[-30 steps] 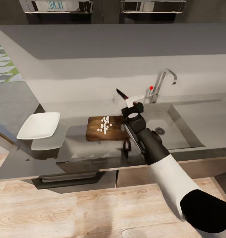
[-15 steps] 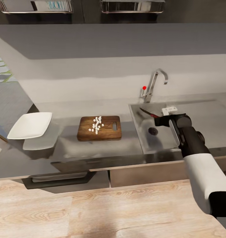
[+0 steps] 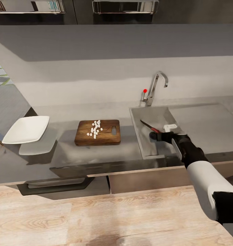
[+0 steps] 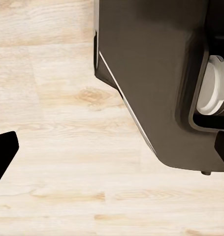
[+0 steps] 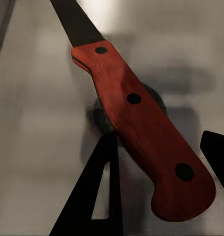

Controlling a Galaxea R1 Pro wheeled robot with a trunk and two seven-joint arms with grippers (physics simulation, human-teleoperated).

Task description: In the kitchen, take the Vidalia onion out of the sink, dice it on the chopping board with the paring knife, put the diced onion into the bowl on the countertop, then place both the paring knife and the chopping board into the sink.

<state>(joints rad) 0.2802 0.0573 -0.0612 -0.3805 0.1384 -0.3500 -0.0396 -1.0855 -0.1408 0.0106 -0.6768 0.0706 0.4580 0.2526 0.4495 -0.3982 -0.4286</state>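
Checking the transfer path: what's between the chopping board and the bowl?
Head view: bare countertop between the chopping board and the bowl, apart from the bowl's reflection. Diced onion sits on the board.

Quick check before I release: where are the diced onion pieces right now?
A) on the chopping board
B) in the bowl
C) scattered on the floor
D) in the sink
A: the white onion pieces lie in a small heap on the chopping board, while the bowl at the counter's far left looks empty and the right gripper holds the knife over the sink.
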